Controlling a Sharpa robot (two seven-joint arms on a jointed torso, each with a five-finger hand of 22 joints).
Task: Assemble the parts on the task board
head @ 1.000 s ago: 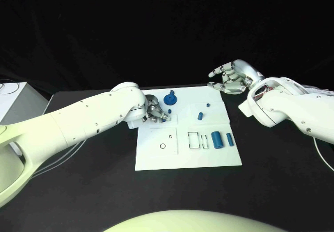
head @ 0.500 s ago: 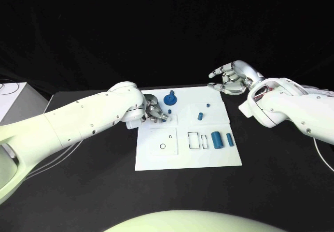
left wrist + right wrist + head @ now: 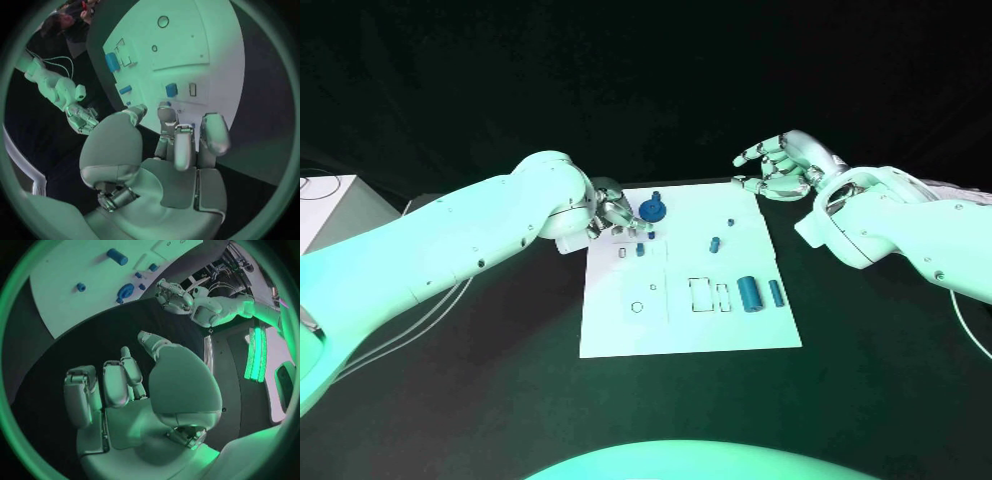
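- Landmark for all positions: the white rectangular task board (image 3: 678, 335), lying flat on the black table (image 3: 473, 400).
- Parts seen on the board, head view: a blue round gear-like piece (image 3: 653, 208) at the far edge; a small blue block (image 3: 640, 250) near the far-left corner beside a little slot; a small blue peg (image 3: 715, 241) toward the far-right; two blue cylinders (image 3: 760, 292) side by side near the right edge, mid-board.
- The two cylinders lie on their sides next to outlined rectangular recesses (image 3: 707, 293), so I judge them not yet seated. A round hole in the near-left panel also looks unfilled.
- The gear-like piece seems to stand on its post; probably placed, but I cannot tell for certain.
- Left hand (image 3: 606, 211): over the far-left corner of the board, just beside the gear-like piece. In the left wrist view its fingers (image 3: 187, 140) are extended and close together, with nothing visible between them; whether a fingertip touches a part, I cannot tell.
- Right hand (image 3: 783, 166): off the board, beyond its far-right corner, raised. Fingers (image 3: 106, 385) loosely curved and apart, palm empty.
- Judgement: task is in an early-to-middle stage. Neither hand carries a part; most loose pieces remain to be inserted.
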